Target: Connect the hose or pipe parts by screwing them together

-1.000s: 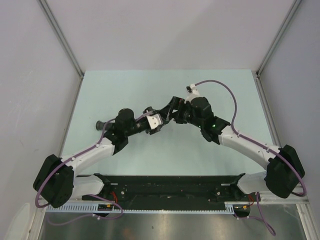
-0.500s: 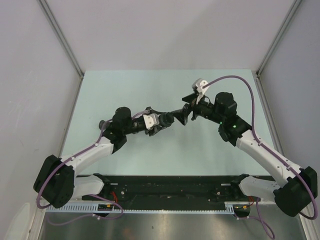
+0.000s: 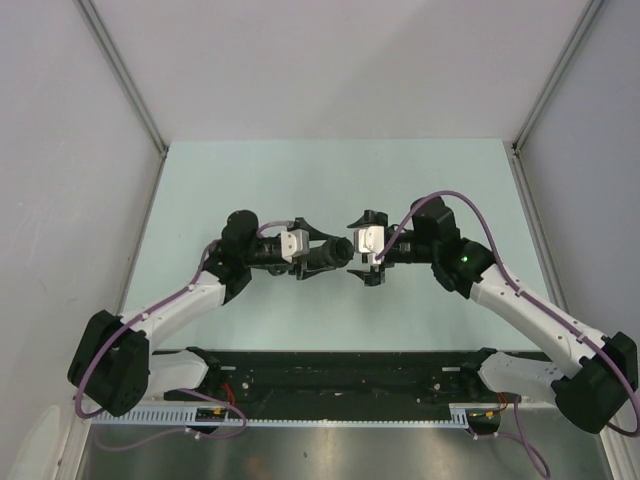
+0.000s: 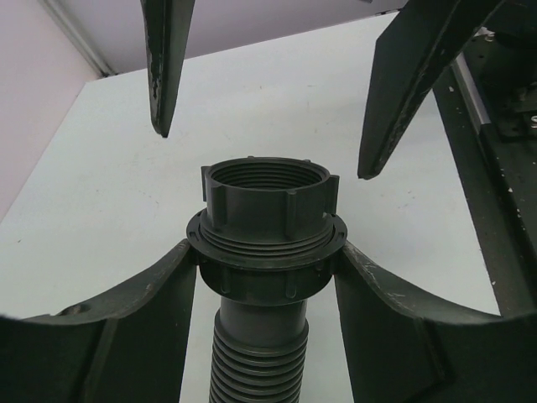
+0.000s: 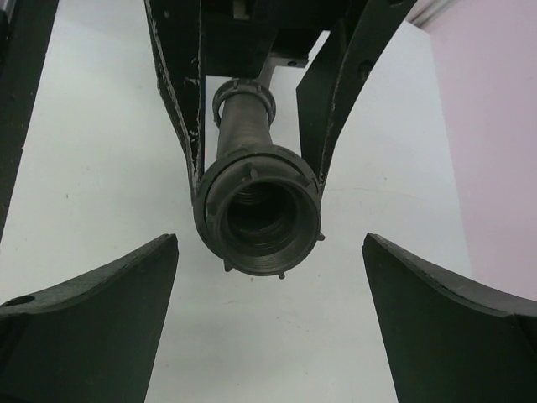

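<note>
Above the table [image 3: 250, 180] we clamp the hose [image 4: 260, 361] in the left gripper [image 4: 267, 252] (collar [image 4: 267, 197] outward) for the wide-open right gripper [image 5: 270, 241].

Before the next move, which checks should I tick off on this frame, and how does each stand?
1. Left hand shut on the hose, below its collar: ok.
2. Right hand open and empty: ok.
3. Right hand lined up with the ring nut on the hose's end: ok.
4. Right hand around the ring nut: not ok, it sits just short of it.
5. Ring nut screwed fully home: cannot tell.
</note>
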Controlling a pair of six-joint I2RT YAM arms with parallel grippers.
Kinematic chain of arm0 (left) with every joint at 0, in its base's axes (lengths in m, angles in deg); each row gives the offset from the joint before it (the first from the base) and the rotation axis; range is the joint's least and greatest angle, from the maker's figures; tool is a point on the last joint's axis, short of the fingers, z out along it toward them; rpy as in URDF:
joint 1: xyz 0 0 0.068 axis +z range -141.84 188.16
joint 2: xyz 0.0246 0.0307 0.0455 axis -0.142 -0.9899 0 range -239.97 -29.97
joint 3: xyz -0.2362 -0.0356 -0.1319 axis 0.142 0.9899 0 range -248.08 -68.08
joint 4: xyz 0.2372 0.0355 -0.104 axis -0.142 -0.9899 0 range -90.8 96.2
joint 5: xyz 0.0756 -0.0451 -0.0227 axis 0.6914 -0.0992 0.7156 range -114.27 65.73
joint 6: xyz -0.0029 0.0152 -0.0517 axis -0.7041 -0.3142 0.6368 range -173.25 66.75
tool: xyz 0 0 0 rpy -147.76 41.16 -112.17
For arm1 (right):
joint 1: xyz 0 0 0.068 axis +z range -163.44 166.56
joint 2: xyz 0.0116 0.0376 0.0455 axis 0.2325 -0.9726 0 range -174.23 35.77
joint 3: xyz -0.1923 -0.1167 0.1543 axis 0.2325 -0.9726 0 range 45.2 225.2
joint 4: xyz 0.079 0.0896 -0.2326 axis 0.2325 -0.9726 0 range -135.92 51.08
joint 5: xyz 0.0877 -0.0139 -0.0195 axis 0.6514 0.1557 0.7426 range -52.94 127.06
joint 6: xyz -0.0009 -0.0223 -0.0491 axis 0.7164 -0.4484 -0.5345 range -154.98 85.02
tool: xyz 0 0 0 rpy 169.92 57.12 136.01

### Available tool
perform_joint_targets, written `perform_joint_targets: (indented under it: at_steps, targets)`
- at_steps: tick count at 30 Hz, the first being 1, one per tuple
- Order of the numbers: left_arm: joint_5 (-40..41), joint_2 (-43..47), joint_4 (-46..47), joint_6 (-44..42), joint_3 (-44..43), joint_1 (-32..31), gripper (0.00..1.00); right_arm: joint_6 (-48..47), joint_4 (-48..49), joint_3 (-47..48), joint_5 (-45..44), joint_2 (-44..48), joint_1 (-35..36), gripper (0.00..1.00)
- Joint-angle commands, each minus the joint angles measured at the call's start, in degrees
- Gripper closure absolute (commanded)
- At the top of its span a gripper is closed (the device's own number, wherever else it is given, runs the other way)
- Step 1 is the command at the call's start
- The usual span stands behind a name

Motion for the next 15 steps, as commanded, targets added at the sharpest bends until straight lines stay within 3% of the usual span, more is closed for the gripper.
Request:
perform_joint_targets:
  at_steps: [1,8,11,14,15]
  targets:
    - [-5.3,-0.2,1.9,1.5,-2.9,0.7,1.00,-7.1,-4.7,3.5,0.8,-1.9,0.2,0.05]
    - [-7.3,-1.2,1.4,1.9,-3.3,0.8,1.00,-7.2,-2.3,4.0,0.2,-4.3,1.4,0.11]
    - [-6.3,-1.3,1.1,1.4,-3.1,1.0,1.00,-5.7,-0.7,4.4,1.6,-5.3,1.4,0.20]
    - [-4.2,-1.2,0.8,0.6,-3.2,1.0,1.00,-1.1,1.6,4.4,4.4,-5.9,1.4,0.47]
    - [-3.4,-1.1,0.7,0.1,-3.1,0.9,1.00,3.4,2.3,4.4,4.8,-6.1,1.6,0.64]
